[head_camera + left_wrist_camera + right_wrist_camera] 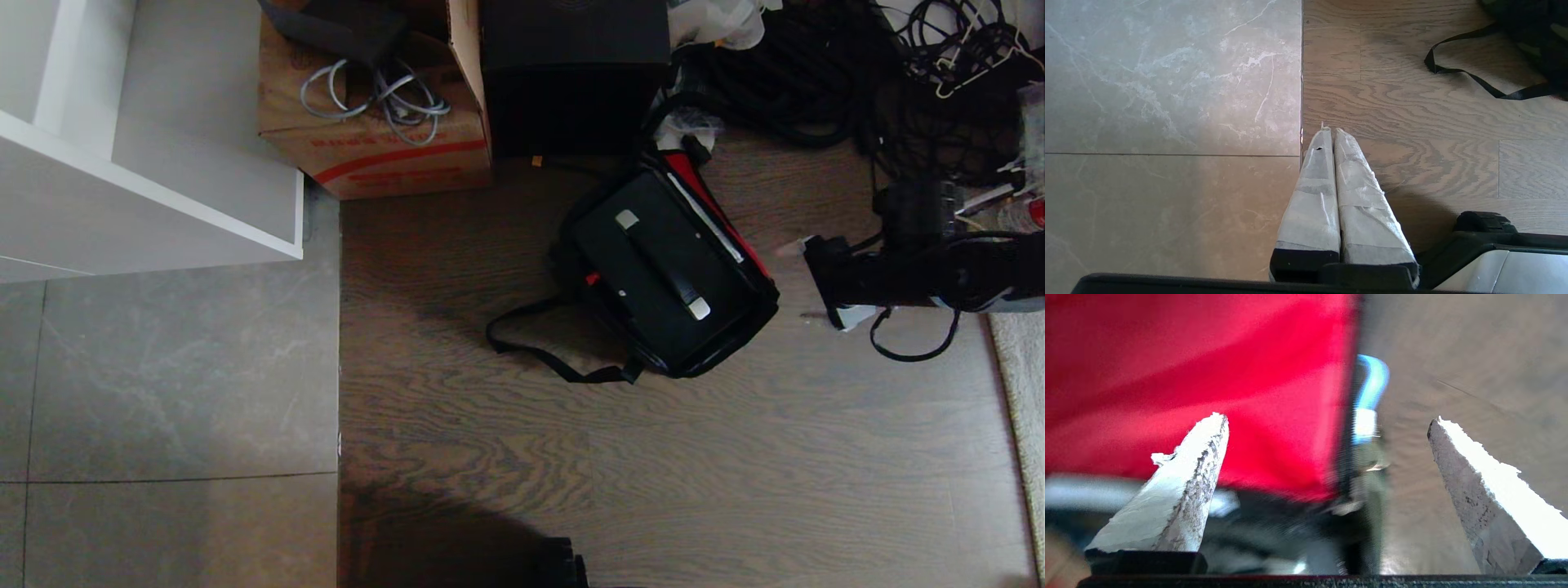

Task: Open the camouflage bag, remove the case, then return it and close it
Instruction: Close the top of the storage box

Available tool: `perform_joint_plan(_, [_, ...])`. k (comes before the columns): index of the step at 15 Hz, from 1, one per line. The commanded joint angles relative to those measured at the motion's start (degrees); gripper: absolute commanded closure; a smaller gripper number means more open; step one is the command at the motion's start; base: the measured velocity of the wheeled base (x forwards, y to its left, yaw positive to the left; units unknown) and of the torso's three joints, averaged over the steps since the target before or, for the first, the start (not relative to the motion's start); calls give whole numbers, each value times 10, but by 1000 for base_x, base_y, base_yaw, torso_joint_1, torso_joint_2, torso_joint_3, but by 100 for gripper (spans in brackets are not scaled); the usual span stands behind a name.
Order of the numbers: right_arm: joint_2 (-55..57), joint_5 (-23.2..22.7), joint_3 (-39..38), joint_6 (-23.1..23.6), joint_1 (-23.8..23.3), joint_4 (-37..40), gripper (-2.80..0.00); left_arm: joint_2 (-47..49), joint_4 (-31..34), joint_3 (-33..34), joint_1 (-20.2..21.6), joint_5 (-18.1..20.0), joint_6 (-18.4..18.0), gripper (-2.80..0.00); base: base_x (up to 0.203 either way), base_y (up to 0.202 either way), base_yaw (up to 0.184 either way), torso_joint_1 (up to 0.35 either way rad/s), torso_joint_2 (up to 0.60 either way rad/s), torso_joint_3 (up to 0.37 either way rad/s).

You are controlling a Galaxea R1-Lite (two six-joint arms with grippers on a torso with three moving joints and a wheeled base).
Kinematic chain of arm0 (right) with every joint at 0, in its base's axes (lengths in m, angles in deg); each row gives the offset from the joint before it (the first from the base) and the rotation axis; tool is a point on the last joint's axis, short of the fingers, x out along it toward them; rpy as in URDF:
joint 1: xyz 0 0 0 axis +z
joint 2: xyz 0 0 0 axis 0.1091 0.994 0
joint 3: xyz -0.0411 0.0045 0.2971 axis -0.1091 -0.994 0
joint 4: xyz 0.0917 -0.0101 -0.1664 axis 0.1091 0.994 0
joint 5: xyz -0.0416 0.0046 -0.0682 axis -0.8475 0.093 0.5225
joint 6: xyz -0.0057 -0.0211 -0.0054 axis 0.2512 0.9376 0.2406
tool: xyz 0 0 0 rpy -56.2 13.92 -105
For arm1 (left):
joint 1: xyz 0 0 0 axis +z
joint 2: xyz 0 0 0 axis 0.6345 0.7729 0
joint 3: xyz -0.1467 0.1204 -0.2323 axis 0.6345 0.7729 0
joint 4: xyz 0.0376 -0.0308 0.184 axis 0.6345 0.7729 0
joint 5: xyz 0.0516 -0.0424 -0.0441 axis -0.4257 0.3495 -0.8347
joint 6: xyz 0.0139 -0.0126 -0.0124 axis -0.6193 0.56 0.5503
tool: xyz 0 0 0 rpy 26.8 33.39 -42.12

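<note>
Head view: nearest the robot, the left gripper (1331, 132) hangs closed over the floor seam. Beyond it, the camouflage bag (739, 327) lies open on the wood floor with the case (653, 273) inside. Just right of the bag, the right gripper (804, 278) is spread wide. Behind the bag, the cardboard box (375, 147) has red print, unreadable.

No readable text, brand, number or sign anywhere. Red printed band and red lettering on front of brown cardboard box (384, 155), upper left of centre in head view, too blurred to make out. Silver handle fittings on case (661, 273), centre of head view, show no legible marks. Wrist views carry no print at all.
</note>
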Motion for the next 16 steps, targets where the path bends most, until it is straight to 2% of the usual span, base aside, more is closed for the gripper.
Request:
perform_joint_plan(1, [34, 19, 20, -7, -2, 18, -280, 0, -1, 0, 0, 0, 0, 0, 0, 0, 0, 0, 0, 0])
perform_joint_plan(5, [43, 14, 23, -51, -7, 25, -280, 0, 0, 0, 0, 0, 0, 0, 0, 0, 0, 0, 0, 0])
perform_joint_plan(7, [56, 7, 44, -56, -7, 23, -280, 0, 0, 0, 0, 0, 0, 0, 0, 0, 0, 0, 0, 0])
perform_joint_plan(10, [83, 7, 98, -99, -9, -4, -280, 0, -1, 0, 0, 0, 0, 0, 0, 0, 0, 0, 0, 0])
perform_joint_plan(16, [114, 2, 146, -123, -4, -6, -280, 0, -1, 0, 0, 0, 0, 0, 0, 0, 0, 0, 0, 0])
